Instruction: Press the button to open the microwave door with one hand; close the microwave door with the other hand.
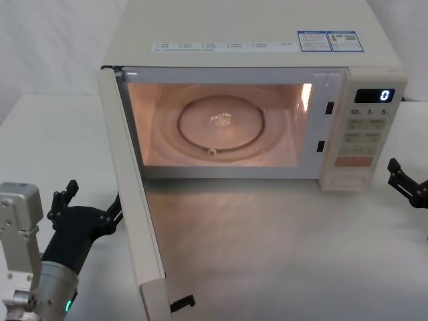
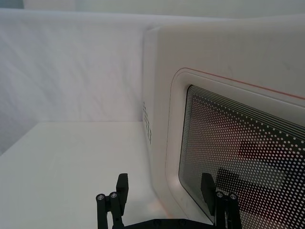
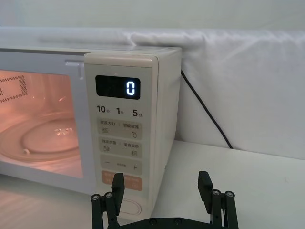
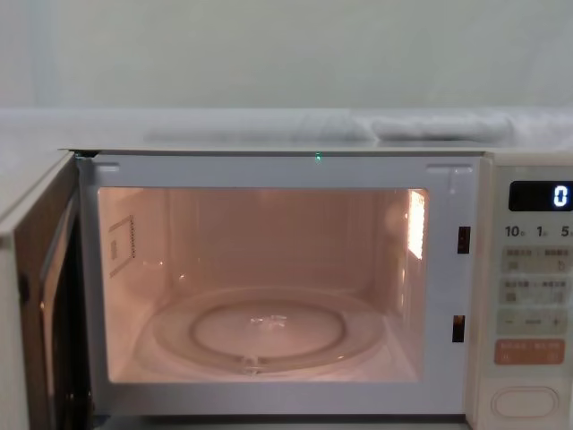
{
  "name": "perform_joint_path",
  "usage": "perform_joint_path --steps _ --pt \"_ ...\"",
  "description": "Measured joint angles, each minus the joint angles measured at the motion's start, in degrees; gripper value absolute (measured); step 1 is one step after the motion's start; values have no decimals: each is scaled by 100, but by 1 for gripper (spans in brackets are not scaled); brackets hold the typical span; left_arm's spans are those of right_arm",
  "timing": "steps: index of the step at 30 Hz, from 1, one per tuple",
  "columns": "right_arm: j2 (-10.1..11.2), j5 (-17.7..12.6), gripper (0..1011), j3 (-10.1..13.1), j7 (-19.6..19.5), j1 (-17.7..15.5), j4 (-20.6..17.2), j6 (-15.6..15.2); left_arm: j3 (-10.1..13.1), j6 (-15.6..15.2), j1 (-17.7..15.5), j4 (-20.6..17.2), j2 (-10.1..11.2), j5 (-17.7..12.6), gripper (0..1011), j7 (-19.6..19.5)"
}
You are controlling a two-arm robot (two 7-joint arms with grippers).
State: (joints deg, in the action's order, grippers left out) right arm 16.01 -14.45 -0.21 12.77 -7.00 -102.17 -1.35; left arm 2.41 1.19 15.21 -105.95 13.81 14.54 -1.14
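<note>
The microwave door (image 1: 137,221) stands wide open, swung out to the left, and the lit cavity with its glass turntable (image 1: 221,127) is exposed. Its outer face with the dotted window (image 2: 238,148) fills the right half of the left wrist view, and its edge (image 4: 36,313) appears at the left of the chest view. My left gripper (image 1: 90,204) is open just outside the door's outer face, and one finger (image 2: 207,183) lies in front of the window. The oval button (image 1: 348,179) sits lowest on the control panel (image 3: 129,207) (image 4: 524,401). My right gripper (image 1: 411,187) (image 3: 161,180) is open, right of the panel.
The display (image 3: 129,88) reads 0. An orange key (image 3: 131,182) lies just above the button. A black power cord (image 3: 205,109) runs down the white backdrop behind the microwave. The white tabletop (image 1: 267,254) stretches in front of the microwave.
</note>
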Motion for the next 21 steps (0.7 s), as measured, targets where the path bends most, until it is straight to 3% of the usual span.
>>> perform_joint_path --steps 4,9,20,21 --pt "0 0 1002 0 0 0 0 0 0 0 0 0 0 0 1000 0" --pt "0 0 1002 0 0 0 0 0 0 0 0 0 0 0 916 0" --pt "0 0 1002 0 1 0 0 0 0 0 0 0 0 0 606 0" --pt "0 -1 1002 0 0 0 0 0 0 0 0 0 0 0 544 0"
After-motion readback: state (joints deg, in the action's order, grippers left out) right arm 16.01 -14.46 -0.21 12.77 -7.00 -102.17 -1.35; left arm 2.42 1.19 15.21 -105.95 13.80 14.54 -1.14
